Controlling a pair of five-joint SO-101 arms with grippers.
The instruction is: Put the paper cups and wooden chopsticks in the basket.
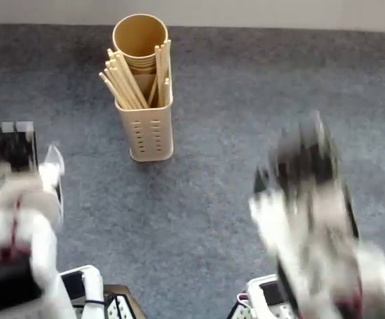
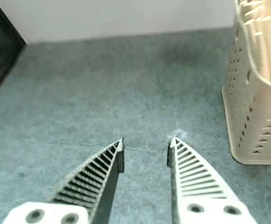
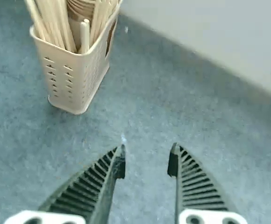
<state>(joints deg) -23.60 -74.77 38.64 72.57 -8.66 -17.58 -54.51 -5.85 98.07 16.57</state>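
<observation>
Tan paper cups (image 1: 140, 34), stacked, sit inside the cream perforated plastic basket (image 1: 150, 130) with pale wooden chopsticks (image 1: 123, 83) packed beside them | basket upright on the grey carpeted table (image 1: 245, 86) | my left gripper (image 2: 147, 142): fingers parted, holding nothing, near the basket | my right gripper (image 3: 148, 148): fingers parted, empty, above the carpet
</observation>
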